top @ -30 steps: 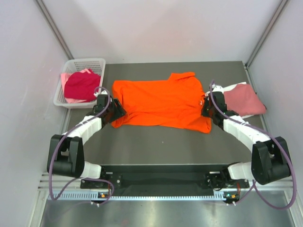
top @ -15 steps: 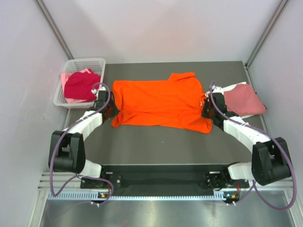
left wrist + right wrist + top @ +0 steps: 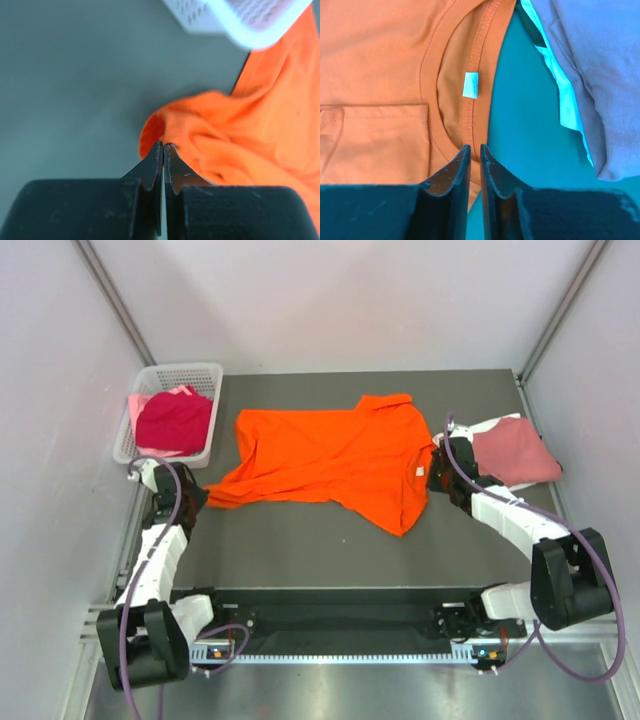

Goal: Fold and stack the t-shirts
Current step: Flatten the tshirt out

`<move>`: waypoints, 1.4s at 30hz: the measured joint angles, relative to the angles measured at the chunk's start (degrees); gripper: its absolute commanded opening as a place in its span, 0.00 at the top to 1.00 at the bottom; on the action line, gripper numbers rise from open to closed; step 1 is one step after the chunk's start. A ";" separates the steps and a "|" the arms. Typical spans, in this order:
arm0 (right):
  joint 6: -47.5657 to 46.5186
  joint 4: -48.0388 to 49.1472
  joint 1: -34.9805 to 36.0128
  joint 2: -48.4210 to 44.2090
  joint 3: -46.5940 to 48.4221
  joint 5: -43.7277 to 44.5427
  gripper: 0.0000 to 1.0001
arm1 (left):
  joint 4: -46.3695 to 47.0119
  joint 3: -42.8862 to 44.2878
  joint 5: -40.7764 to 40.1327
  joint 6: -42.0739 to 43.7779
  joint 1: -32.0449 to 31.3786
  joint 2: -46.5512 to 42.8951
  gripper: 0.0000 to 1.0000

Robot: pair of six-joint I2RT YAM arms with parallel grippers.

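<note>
Left gripper (image 3: pixel 163 146) swings outward, clamped on orange t-shirt (image 3: pixel 330 455) hem, stretching it; right gripper (image 3: pixel 474 148) jaws slightly parted at collar.

On the table (image 3: pixel 300 540) the spread t-shirt (image 3: pixel 330 455) lies between a basket (image 3: pixel 180 370) of t-shirts (image 3: pixel 175 422), left, and folded t-shirts (image 3: pixel 515 452), right

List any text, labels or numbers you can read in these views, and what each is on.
No readable text in any view.
The white tag inside the orange t-shirt collar looks blank in the right wrist view.
No print shows on the white basket or the dusty rose t-shirt.
</note>
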 measured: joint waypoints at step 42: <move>-0.17 -4.02 4.17 25.64 17.44 -9.73 0.81 | -0.07 -6.64 2.25 2.43 0.00 -4.24 1.00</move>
